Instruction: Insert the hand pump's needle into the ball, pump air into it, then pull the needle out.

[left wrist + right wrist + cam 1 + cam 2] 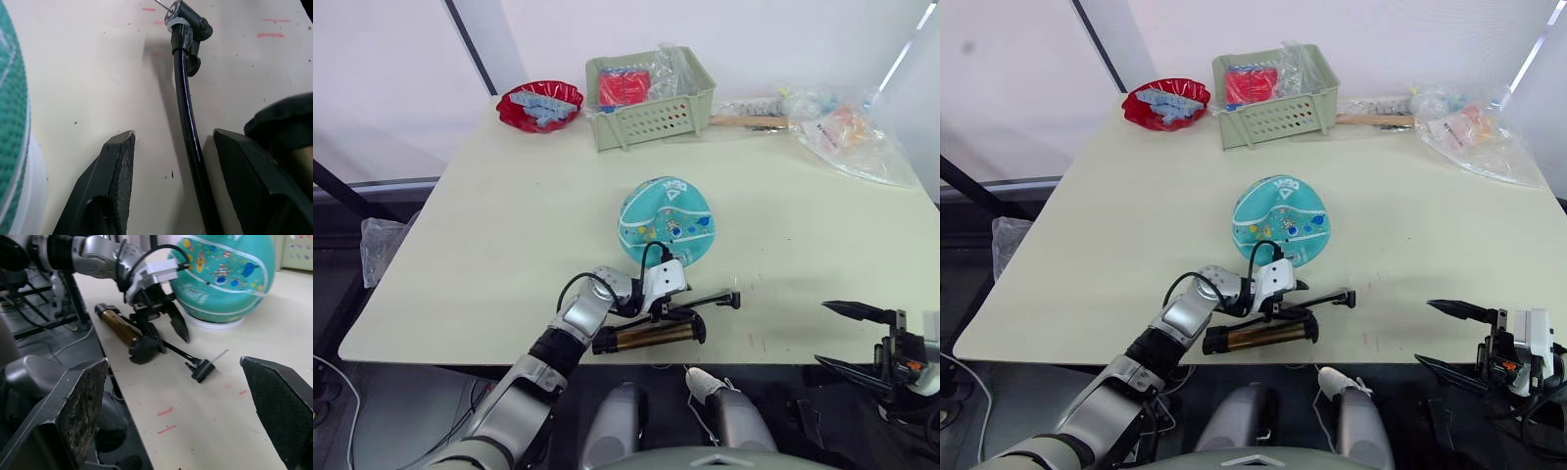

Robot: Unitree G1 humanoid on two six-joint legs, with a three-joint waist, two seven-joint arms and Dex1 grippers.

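Observation:
The teal ball (666,220) with cartoon prints rests on a white ring (215,323) at mid-table. In front of it, near the table's front edge, lies the bronze hand pump (646,336). Its black hose (188,122) runs out to a black fitting (188,24) carrying the thin needle (220,355), which lies on the table, apart from the ball. My left gripper (671,311) is open, with its fingers (117,166) straddling the hose just above the tabletop. Beyond the front right table edge, my right gripper (837,339) hangs wide open and holds nothing.
At the back stand a green basket (651,98) holding red packets and a red bowl (540,103). Plastic bags (847,132) and a wooden-handled tool (749,120) lie at the back right. Small red marks (754,341) dot the table by the needle.

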